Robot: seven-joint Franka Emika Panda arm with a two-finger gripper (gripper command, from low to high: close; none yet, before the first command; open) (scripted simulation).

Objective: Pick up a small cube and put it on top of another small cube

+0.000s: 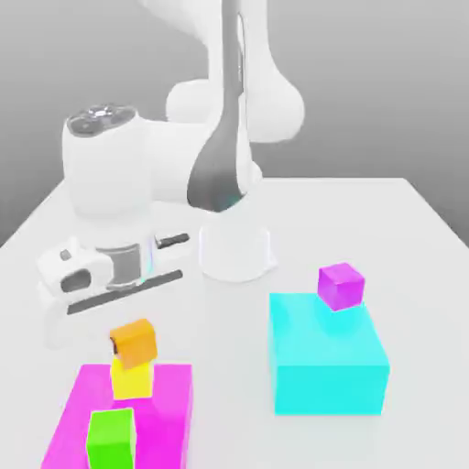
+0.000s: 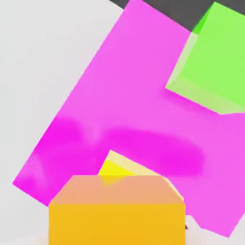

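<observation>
Jaws: gripping the orange cube; the gripper (image 1: pixel 117 341) sits just above the orange cube (image 1: pixel 135 343). Magenta slab (image 1: pixel 169 403) carries the yellow cube (image 1: pixel 131 379); orange is held over it. Stacking isn't done yet; set-down and release remain.

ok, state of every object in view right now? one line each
orange cube: held in the grip over the yellow cube, turned slightly askew
yellow cube: on the magenta slab, beneath the orange cube
green cube: on the magenta slab, nothing on top
magenta slab: flat on the table
purple cube: on the cyan block's far edge
cyan block: on the table, upright
end effector: just above the orange cube
</observation>
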